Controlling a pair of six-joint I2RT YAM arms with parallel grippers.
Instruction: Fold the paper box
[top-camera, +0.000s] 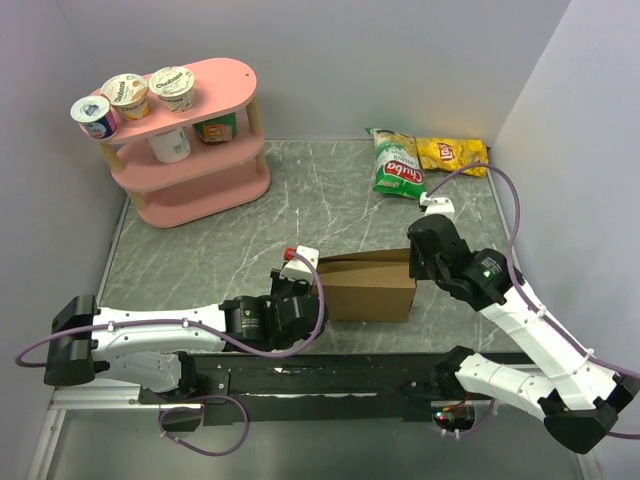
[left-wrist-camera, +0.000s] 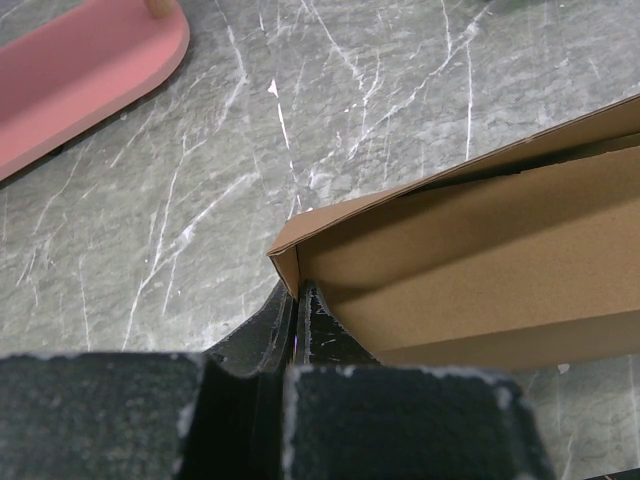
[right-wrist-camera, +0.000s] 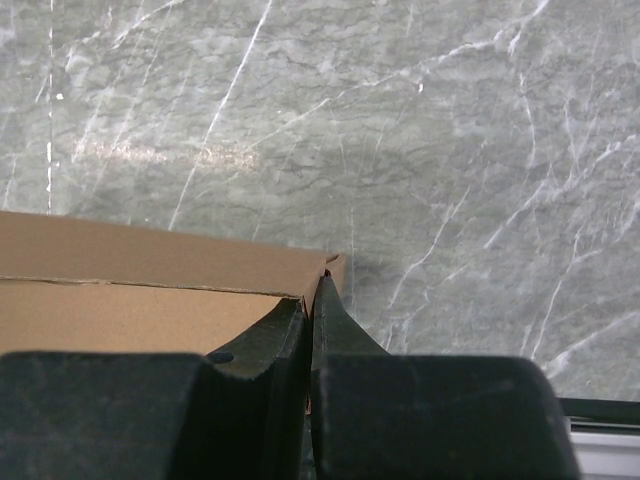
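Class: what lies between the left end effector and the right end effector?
The paper box fills that stretch, with the left end effector and the right end effector each pinching one end. The top view shows it best.

Lay's logo on the yellow chip bag — lettering on the green bag too blurred.

I see bare desk behind the paper box, room to pass; the pink shelf blocks the far left, chip bags the far right.
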